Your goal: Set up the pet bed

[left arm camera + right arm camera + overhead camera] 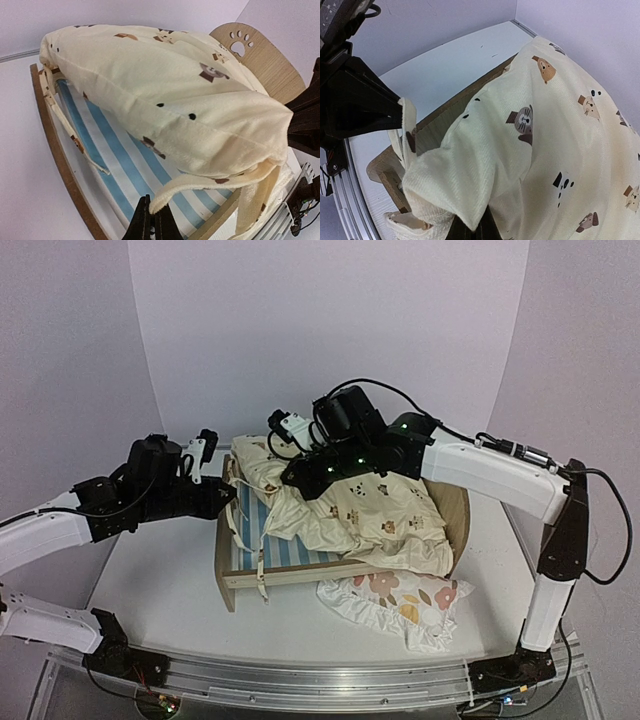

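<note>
Pet bed could tip if the left gripper and right gripper, both clenched on its cushion, pull unevenly.

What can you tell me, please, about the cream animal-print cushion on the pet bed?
The cushion is soft cream fabric printed with small brown animal faces, with tie straps at its edges. It lies crumpled across the pet bed, with one end lifted clear of it. The left hand pinches a strap at one corner, and the right hand grips the fabric at the same corner.
</note>
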Robot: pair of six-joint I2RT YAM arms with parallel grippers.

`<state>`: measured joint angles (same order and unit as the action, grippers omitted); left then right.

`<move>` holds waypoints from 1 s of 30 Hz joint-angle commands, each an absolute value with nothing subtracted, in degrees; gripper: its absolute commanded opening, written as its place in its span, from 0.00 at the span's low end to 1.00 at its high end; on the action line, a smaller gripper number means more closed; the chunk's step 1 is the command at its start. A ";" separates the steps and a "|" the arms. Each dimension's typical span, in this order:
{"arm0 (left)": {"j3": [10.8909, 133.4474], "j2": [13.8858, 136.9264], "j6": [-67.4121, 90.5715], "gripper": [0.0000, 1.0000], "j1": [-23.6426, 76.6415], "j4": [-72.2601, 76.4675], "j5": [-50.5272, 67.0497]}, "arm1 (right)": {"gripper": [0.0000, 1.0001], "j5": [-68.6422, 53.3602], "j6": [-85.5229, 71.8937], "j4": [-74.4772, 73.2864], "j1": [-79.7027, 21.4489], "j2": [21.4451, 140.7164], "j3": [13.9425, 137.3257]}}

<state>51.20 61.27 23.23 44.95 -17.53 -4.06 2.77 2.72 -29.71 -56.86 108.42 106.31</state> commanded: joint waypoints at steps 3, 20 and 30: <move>54.16 59.01 24.26 0.02 45.00 -23.11 -8.76 | 0.00 2.20 1.64 -28.23 -55.99 106.60 106.08; 60.85 60.25 24.08 0.03 45.01 -29.50 -10.81 | 0.00 0.44 0.44 -27.87 -56.01 109.06 107.23; 58.81 62.03 26.62 0.05 45.04 -32.37 -7.70 | 0.00 0.44 0.44 -27.74 -56.00 109.07 105.75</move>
<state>58.48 61.08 24.77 44.95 -30.45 -9.06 0.39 1.02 -29.36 -56.62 108.79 106.24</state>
